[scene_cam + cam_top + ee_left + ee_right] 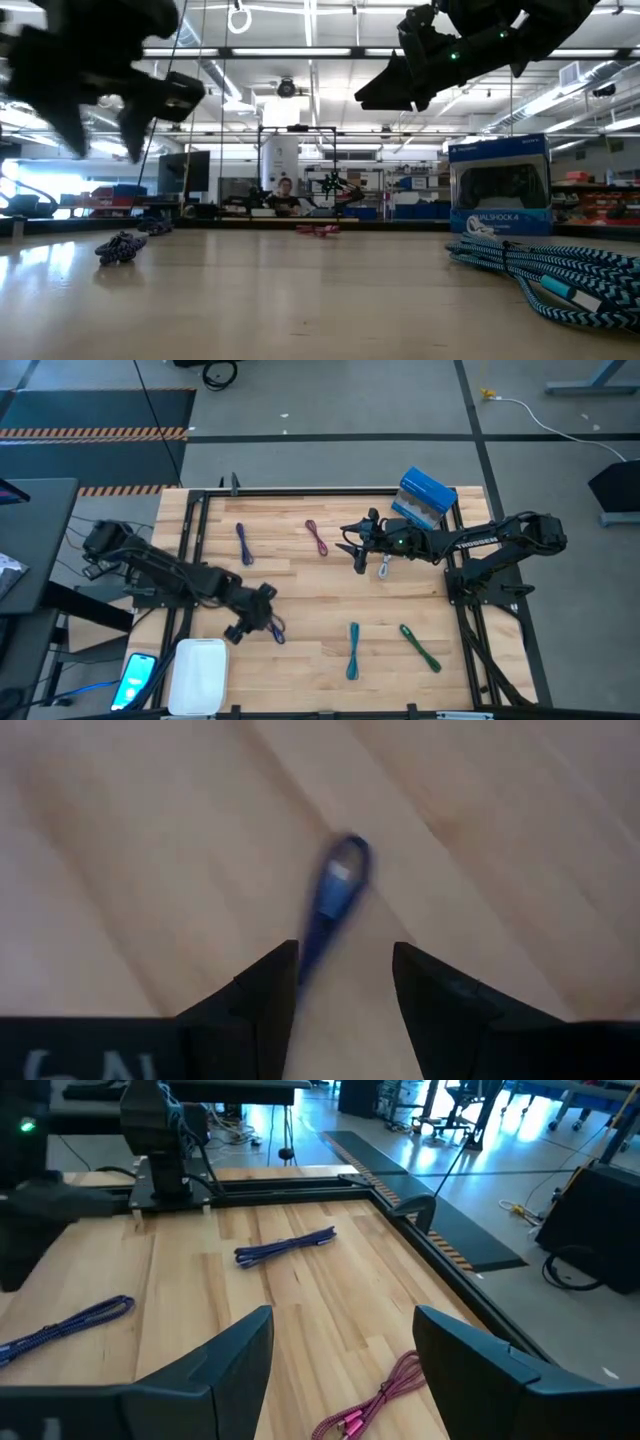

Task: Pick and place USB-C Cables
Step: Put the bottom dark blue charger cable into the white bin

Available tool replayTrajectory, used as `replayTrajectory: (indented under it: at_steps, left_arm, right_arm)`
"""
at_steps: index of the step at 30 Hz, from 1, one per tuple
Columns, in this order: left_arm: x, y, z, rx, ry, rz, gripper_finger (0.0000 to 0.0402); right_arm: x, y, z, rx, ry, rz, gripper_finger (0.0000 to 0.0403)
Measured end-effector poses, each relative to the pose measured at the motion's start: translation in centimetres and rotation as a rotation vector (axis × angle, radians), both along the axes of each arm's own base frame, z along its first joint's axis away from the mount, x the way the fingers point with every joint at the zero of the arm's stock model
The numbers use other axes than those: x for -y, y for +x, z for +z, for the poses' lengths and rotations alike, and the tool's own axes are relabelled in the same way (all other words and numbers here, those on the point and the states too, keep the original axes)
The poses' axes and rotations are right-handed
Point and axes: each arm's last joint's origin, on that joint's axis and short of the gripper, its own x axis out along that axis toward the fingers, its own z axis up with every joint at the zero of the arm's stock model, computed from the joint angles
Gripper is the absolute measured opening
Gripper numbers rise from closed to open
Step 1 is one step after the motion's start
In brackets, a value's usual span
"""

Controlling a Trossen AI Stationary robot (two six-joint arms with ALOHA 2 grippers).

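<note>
Several USB-C cables lie flat on the wooden table (320, 600): a purple one (243, 543) and a maroon one (318, 537) at the far side, a white one (384, 567), a teal one (353, 650) and a green one (420, 647) near the front. Another purple cable (275, 630) lies at the front left. My left gripper (262, 622) hangs open just over it, tilted down. In the left wrist view this cable (335, 890) runs out from beside one finger (270, 990). My right gripper (352, 550) is open above the table, beside the white cable.
A blue-and-white box (425, 500) stands at the far right corner. A white tray (198, 675) and a phone (135, 678) lie at the front left. A black frame (300, 491) borders the table. Bare wood lies in the middle.
</note>
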Motion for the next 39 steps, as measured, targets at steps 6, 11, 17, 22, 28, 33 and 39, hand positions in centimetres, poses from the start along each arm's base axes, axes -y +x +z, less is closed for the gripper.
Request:
replayTrajectory:
  at_steps: [6, 11, 17, 22, 28, 33, 39]
  left_arm:
    - [-0.2, 0.2, -1.2, -0.035, 0.109, -0.033, 0.0174]
    - [-1.1, 1.2, -3.0, -0.095, 0.154, -0.04, 0.0174]
    - [-1.8, 1.8, -4.1, -0.123, 0.171, -0.04, 0.0174]
    - [-1.8, 2.0, -5.1, -0.166, 0.183, -0.045, 0.0174]
    - [-1.7, 2.2, -6.0, -0.206, 0.161, -0.057, 0.0159]
    - [-1.8, 2.1, -5.7, -0.209, 0.148, 0.002, 0.0105]
    - [-2.5, 3.7, -3.4, -0.198, 0.132, 0.154, 0.0016]
  right_arm:
    - [-0.5, 0.1, 0.0, 0.0, 0.001, 0.018, 0.0248]
    - [-0.8, 0.1, 0.0, 0.005, 0.008, 0.026, 0.0248]
    - [-0.8, 0.1, 0.0, 0.003, 0.019, 0.023, 0.0248]
    - [-0.8, 0.0, -0.3, -0.021, 0.045, 0.017, 0.0248]
    - [-0.8, 0.0, -0.6, -0.04, 0.068, 0.01, 0.0248]
    - [-0.8, 0.0, -0.6, -0.038, 0.07, 0.01, 0.0248]
    - [-0.8, 0.0, -0.5, -0.039, 0.054, 0.014, 0.0248]
